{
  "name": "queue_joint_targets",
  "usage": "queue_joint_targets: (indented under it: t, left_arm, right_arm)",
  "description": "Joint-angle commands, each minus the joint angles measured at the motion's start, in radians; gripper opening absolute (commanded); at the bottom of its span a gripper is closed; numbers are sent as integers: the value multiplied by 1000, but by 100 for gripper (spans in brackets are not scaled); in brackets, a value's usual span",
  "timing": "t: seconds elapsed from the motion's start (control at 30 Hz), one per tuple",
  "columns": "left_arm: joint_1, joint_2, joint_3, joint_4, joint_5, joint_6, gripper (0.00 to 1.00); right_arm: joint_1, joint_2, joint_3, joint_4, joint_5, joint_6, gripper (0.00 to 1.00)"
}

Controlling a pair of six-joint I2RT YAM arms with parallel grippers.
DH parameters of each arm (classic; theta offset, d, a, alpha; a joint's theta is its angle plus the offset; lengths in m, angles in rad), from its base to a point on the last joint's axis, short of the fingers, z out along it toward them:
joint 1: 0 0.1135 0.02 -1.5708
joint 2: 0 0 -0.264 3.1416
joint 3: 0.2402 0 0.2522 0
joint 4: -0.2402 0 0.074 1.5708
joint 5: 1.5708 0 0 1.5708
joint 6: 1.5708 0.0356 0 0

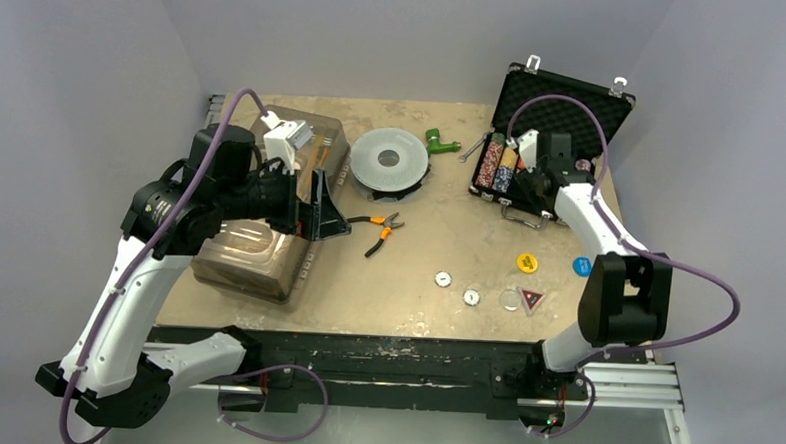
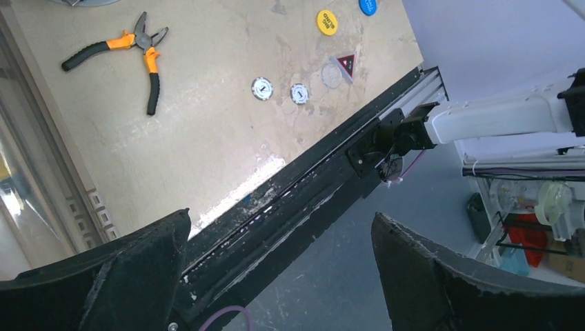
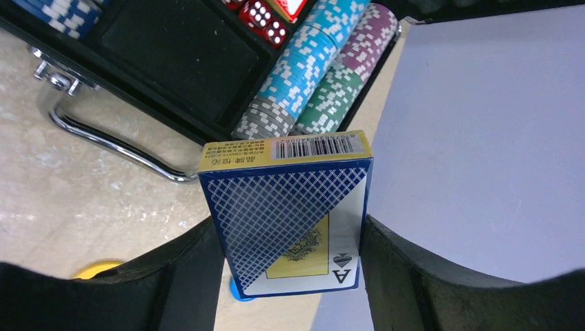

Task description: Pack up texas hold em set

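Note:
The black briefcase [image 1: 564, 99] stands open at the back right, foam lid up, with rows of coloured chips [image 1: 497, 164] in its tray. My right gripper [image 1: 525, 184] hovers over the tray's near edge, shut on a blue card deck [image 3: 286, 214]. In the right wrist view the deck hangs upright above an empty black slot [image 3: 179, 48], chip rows [image 3: 303, 69], red dice [image 3: 265, 14] and the chrome handle [image 3: 103, 138]. Yellow [image 1: 527, 261] and blue [image 1: 581, 265] buttons, a red triangular button [image 1: 532, 299] and two white chips [image 1: 443, 278] lie on the table. My left gripper [image 1: 320, 207] is open and empty.
A large clear plastic bin [image 1: 258, 246] sits under my left arm. A round grey disc spool [image 1: 389, 160] is at back centre, a green tool [image 1: 438, 141] and a wrench [image 1: 469, 150] to the right of it. Orange-handled pliers [image 1: 379, 229] lie mid-table. The near edge has a black rail [image 2: 310, 179].

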Motion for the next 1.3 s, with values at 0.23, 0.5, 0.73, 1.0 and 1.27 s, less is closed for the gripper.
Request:
queue_joint_targets:
  t: [0.23,0.5,0.73,1.0,1.27]
  left_arm:
    - [-88,4,32,-50,-99,90,100]
    - [-98,19,46,-67,-151,123,100]
    - [-100,31,52,-75,-188,142,100]
    - [-112,37,63,-78,-230,159,100]
    - [-125,52,83,-78,-240,169,100]
  right_arm:
    - [-37,169,221,-65,-319,-331,0]
    - [-36,308,364,-120,-412,-385,0]
    - [-41,368,360,-82,-369,-409,0]
    - [-77,373,332,-37,-352,-436,0]
    - [-78,441,411,-78,-393,-434,0]
